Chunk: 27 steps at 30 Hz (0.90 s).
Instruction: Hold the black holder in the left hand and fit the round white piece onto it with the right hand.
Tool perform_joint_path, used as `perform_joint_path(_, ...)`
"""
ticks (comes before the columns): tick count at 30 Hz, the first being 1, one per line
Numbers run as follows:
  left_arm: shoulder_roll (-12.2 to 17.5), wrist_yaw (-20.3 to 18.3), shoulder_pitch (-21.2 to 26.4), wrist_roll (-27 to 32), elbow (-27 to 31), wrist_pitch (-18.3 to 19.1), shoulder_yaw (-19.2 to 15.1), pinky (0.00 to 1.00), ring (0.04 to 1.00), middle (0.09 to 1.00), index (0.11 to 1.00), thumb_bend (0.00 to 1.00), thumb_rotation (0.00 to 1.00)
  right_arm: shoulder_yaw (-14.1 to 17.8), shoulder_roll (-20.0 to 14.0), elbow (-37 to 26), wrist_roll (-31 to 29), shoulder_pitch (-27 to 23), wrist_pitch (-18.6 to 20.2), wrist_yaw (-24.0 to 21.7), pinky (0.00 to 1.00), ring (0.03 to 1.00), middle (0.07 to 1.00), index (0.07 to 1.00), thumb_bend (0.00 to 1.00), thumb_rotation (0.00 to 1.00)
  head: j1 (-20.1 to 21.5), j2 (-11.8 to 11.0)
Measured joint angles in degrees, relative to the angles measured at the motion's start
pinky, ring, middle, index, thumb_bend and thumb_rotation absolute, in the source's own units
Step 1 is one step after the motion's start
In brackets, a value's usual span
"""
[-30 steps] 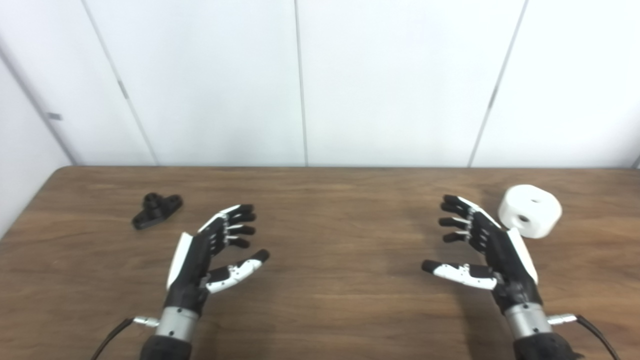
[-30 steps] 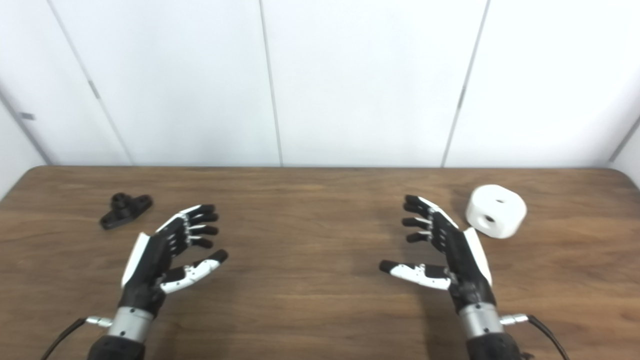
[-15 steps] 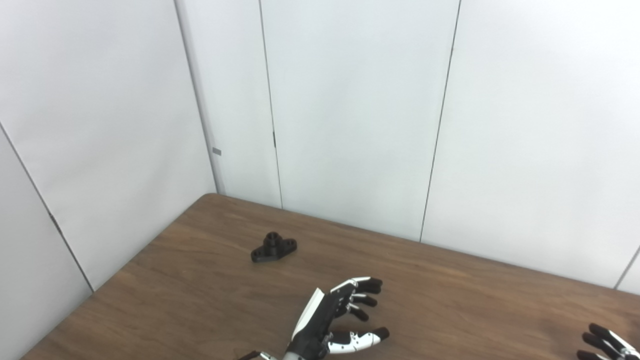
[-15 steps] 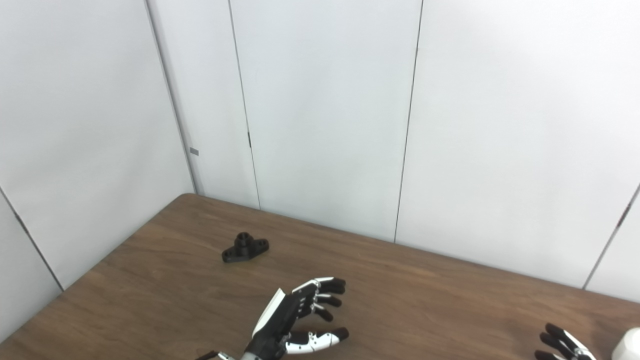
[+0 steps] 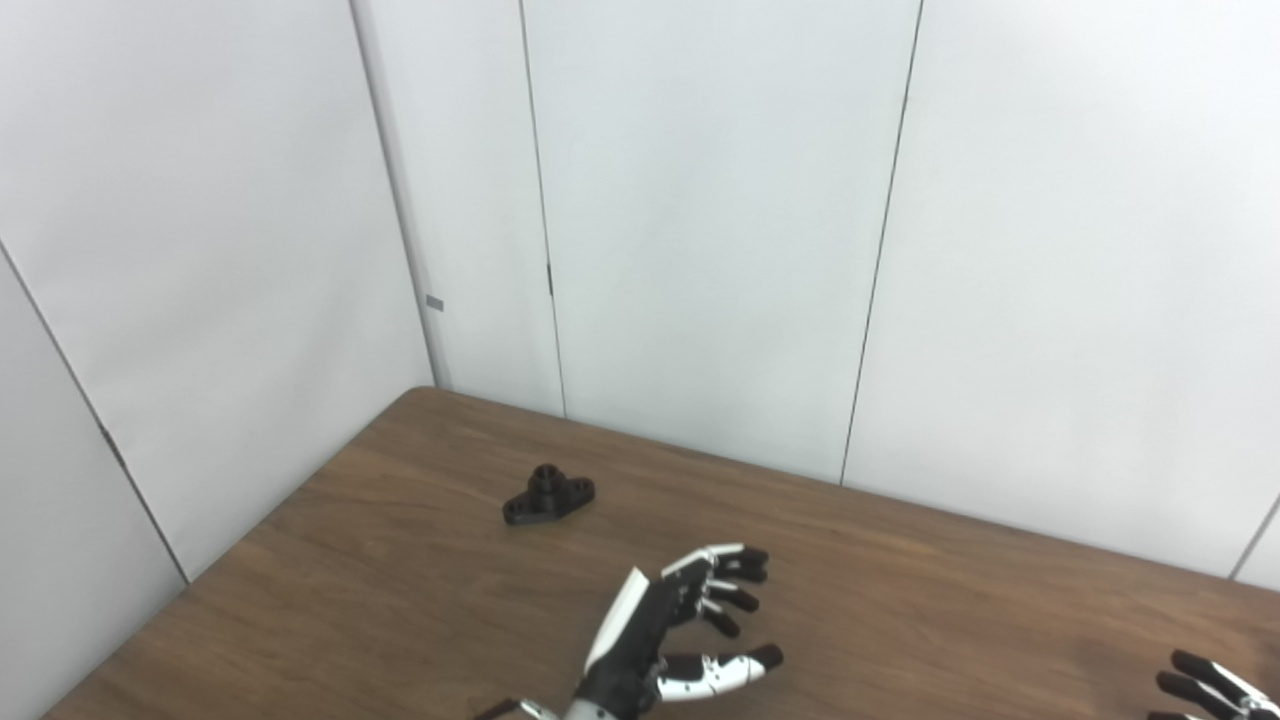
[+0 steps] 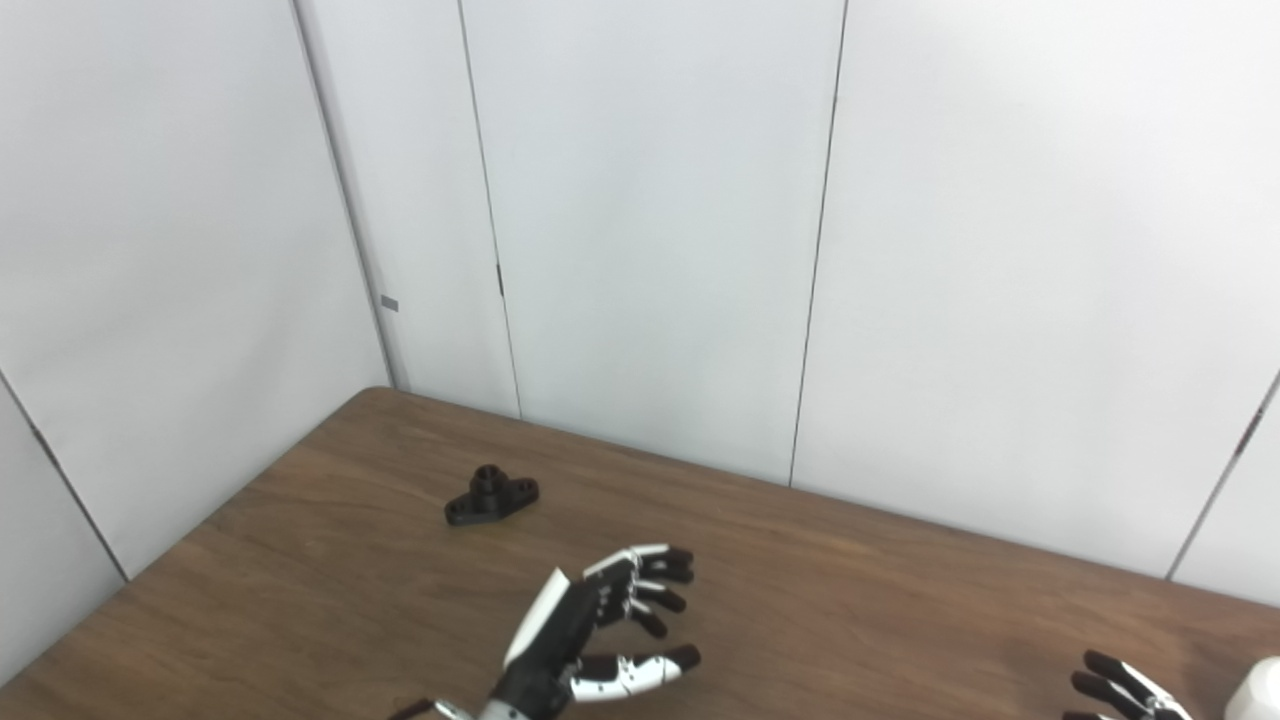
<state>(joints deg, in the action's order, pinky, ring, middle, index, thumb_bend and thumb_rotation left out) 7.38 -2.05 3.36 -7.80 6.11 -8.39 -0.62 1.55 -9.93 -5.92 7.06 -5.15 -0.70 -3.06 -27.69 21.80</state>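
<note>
A: Which step are you on?

B: The reach. Your left hand (image 5: 665, 640) hovers with fingers (image 5: 735, 580) spread, holding nothing; the black holder (image 5: 548, 496) lies on the worktop (image 5: 400, 600) beyond and left of them, well apart.

A: And next?

B: Carry that hand over and close on the holder. Your right hand (image 6: 1120, 690) shows only spread fingertips, the round white piece (image 6: 1262, 690) just beside. No writing is readable anywhere.

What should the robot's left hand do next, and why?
Probably reach forward and left toward the black holder. The left robot hand is open and empty, and the holder lies untouched on the table, apart from it.
</note>
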Motion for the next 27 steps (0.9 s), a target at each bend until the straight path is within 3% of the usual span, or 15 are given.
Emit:
perform_joint_path(4, 7.0, -3.5, 0.1, 1.0, 3.7, 5.2, -2.0, 0.55, 0.675, 0.723, 0.697, 0.73, 0.02, 0.2, -0.9, 0.3, -0.1, 0.0, 0.0, 0.0, 0.46, 0.667, 0.773, 0.786, 0.69, 0.08, -0.1, 0.1)
perform_joint_path(9, 12.9, -5.5, 1.2, -0.9, 8.6, 11.8, -3.8, 0.54, 0.687, 0.747, 0.708, 0.74, 0.0, 0.2, -1.1, 0.8, -0.1, -0.3, 0.0, 0.0, 0.47, 0.659, 0.776, 0.785, 0.69, 0.12, -0.4, 0.0)
perform_joint_path(15, 15.6, -5.0, 2.5, -4.4, 9.4, 12.2, -6.0, 0.64, 0.757, 0.784, 0.745, 0.74, 0.02, 0.0, -1.0, 1.1, -0.3, -1.2, 0.0, 0.0, 0.44, 0.628, 0.77, 0.787, 0.69, 0.1, -0.6, 0.0)
perform_joint_path(19, 15.7, -2.7, 2.6, -12.6, 11.2, 15.3, -7.2, 0.73, 0.803, 0.811, 0.787, 0.74, 0.12, 0.1, -1.0, 1.3, -0.3, -1.2, 0.0, 0.0, 0.44, 0.628, 0.769, 0.789, 0.69, 0.1, -0.8, 0.0)
perform_joint_path(23, 16.8, -1.6, 2.8, -17.5, 11.8, 16.4, -8.7, 0.79, 0.869, 0.857, 0.801, 0.72, 0.14, 0.1, -1.0, 1.3, -0.3, -1.2, 0.0, 0.0, 0.44, 0.626, 0.761, 0.782, 0.69, 0.09, -0.8, 0.3)
perform_joint_path(27, 19.1, -0.2, 3.8, -19.3, 10.3, 16.1, -10.6, 0.81, 0.864, 0.866, 0.801, 0.73, 0.12, 0.3, -1.0, 1.7, -0.3, -1.3, 0.0, 0.0, 0.43, 0.629, 0.757, 0.775, 0.71, 0.1, -0.6, 0.2)
